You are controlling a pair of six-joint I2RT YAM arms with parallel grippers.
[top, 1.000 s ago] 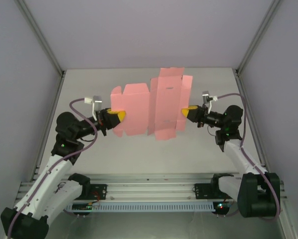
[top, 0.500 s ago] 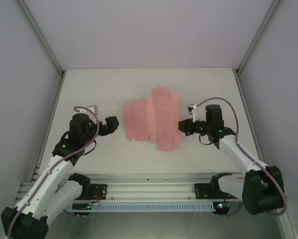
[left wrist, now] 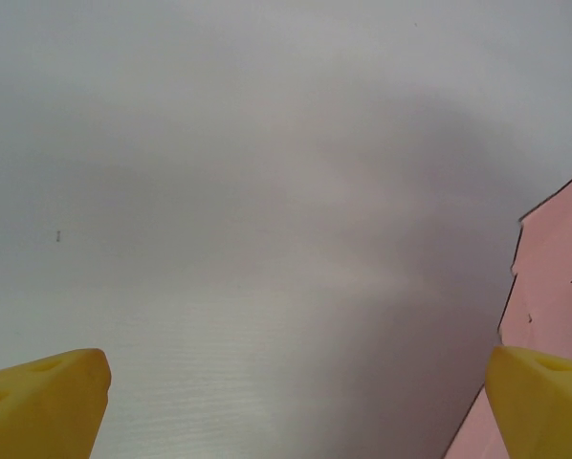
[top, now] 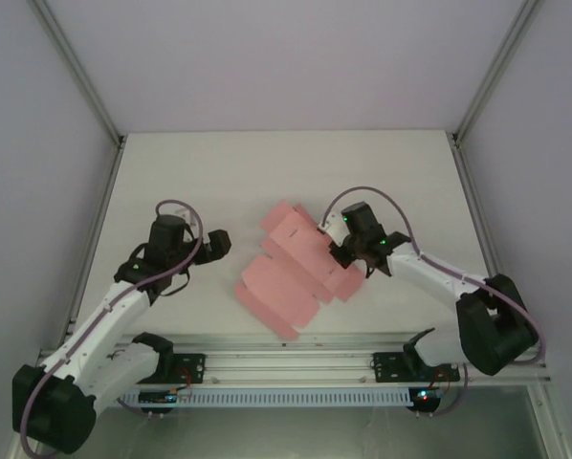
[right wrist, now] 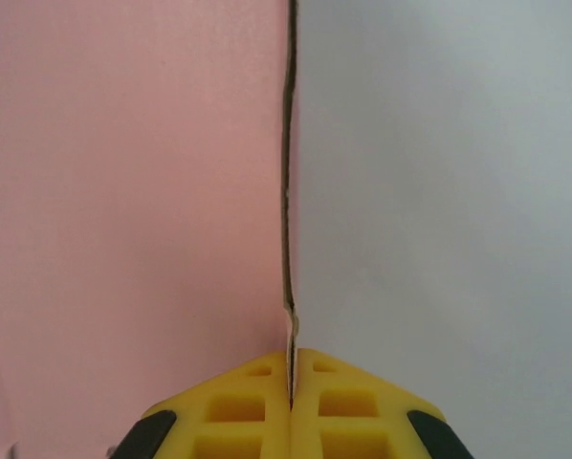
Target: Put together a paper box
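My right tool (top: pixel 343 256) is pressed together on the right edge of the box (top: pixel 291 273), the card pinched between its yellow pads (right wrist: pixel 257 406). The box is spread unfolded, slantwise, over the middle of the worktop (top: pixel 200 182). My left tool (top: pixel 216 243) is spread wide, just left of the box and apart from it. Grey walls (top: pixel 286 57) stand around, and a rail (top: pixel 286 387) runs along the near edge.

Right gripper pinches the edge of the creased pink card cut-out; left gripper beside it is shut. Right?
No: the left gripper is open, its yellow fingers wide apart in the left wrist view. The right gripper does pinch the pink card cut-out at its edge.
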